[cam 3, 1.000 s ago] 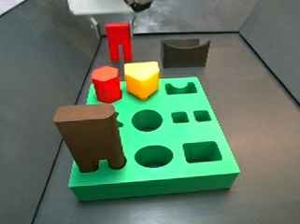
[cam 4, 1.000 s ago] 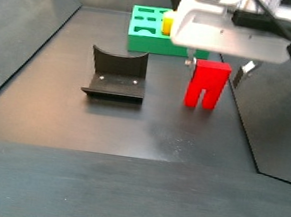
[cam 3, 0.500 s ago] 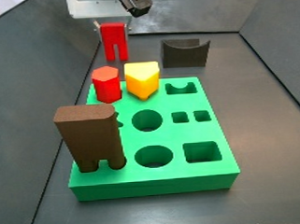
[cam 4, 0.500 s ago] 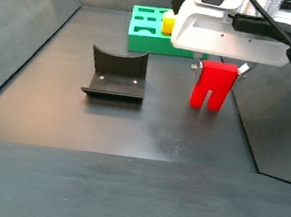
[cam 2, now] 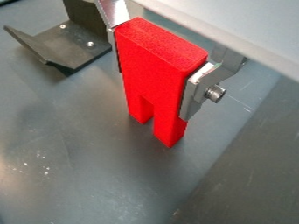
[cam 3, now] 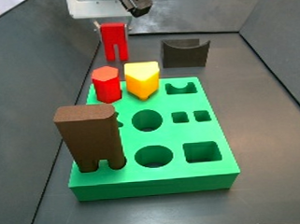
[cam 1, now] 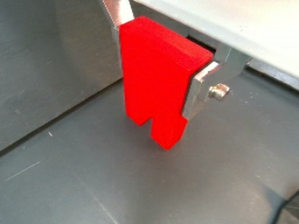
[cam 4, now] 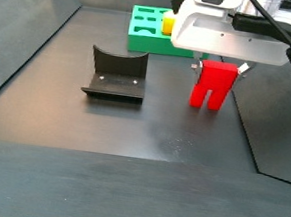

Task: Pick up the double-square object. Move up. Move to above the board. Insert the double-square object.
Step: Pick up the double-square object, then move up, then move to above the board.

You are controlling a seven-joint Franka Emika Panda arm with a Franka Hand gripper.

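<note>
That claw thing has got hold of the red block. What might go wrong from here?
The gripper pinches only the top of the double-square object, so the long legs might tilt or slip. On the way to the board, the red hexagonal peg and yellow block stand near its path and might get bumped. The pair of small square holes looks tight, so slight misalignment may jam.

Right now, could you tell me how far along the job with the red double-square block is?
Done: the gripper is shut on the red block, silver fingers clamping its upper part in both wrist views. In hand: the lift; whether its legs are clear of the floor in a side view I cannot tell. Left: carrying it over the green board and inserting it into the pair of small square holes, which are empty.
</note>
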